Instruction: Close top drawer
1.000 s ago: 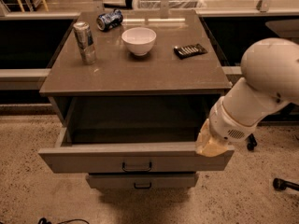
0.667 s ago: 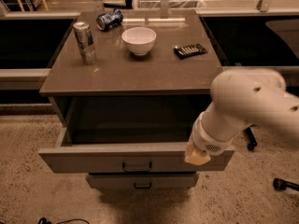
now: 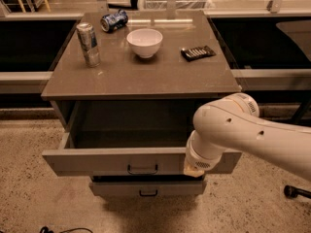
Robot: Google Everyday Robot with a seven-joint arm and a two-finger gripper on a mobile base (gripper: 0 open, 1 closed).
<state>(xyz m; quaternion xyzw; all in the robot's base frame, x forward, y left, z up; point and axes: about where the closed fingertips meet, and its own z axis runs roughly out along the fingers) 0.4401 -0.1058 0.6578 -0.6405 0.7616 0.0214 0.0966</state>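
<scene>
The top drawer (image 3: 116,160) of the grey-brown cabinet is pulled out towards me, its dark box open and empty. Its flat front carries a small dark pull handle (image 3: 143,169). My white arm (image 3: 233,130) reaches in from the right and covers the right part of the drawer front. The gripper (image 3: 193,171) sits at the arm's end, against the drawer front just right of the handle. Its fingers are visible just below the wrist.
On the cabinet top (image 3: 141,76) stand a silver can (image 3: 88,44), a white bowl (image 3: 145,42), a blue can on its side (image 3: 113,20) and a dark flat packet (image 3: 198,53). A lower drawer (image 3: 146,188) sticks out slightly below. Speckled floor lies in front.
My arm has swung left across the drawer front, from its right end to just right of the handle. The drawer is slightly further in than before.
</scene>
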